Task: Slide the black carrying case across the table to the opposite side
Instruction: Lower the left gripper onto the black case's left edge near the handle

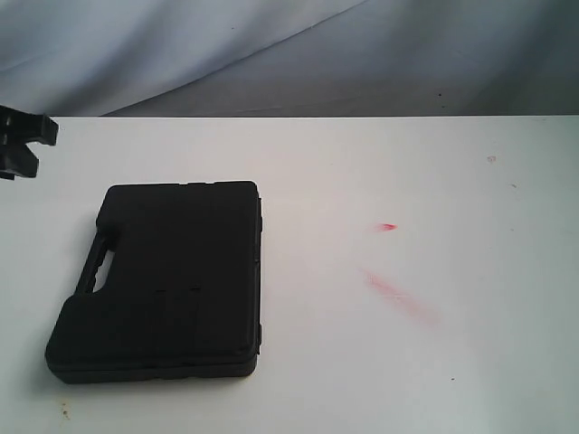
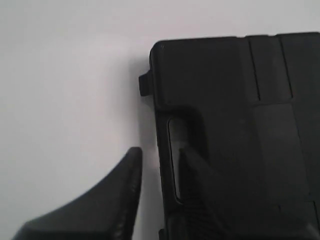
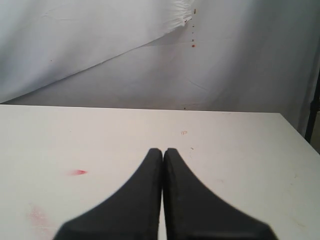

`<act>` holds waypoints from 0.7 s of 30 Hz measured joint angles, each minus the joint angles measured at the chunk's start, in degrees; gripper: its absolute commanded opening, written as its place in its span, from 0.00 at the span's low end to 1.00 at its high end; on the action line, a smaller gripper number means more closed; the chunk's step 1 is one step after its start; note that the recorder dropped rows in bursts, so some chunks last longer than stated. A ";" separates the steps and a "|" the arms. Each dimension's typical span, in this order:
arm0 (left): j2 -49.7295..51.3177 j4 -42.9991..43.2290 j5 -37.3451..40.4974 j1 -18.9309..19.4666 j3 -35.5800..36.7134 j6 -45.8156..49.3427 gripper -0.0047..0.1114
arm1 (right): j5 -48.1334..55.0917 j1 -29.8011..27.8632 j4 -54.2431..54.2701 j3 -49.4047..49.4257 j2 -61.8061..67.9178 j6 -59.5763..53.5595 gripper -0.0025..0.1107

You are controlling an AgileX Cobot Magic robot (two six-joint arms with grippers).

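Exterior view: most of table lies beyond case; I judge slide unstarted. Left gripper spread at case, right gripper clenched empty.

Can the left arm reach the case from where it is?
Probably yes. The left gripper is open, its fingers framing the handle edge of the case, and nothing lies between them.

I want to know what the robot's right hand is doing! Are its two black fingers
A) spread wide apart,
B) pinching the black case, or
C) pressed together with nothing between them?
C: in the right wrist view, the right gripper is closed tip to tip over the white table and holds nothing.
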 measured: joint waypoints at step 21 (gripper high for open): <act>17.08 0.00 -1.08 0.00 -0.25 0.00 0.52 | 0.00 0.00 0.00 0.00 0.00 0.00 0.02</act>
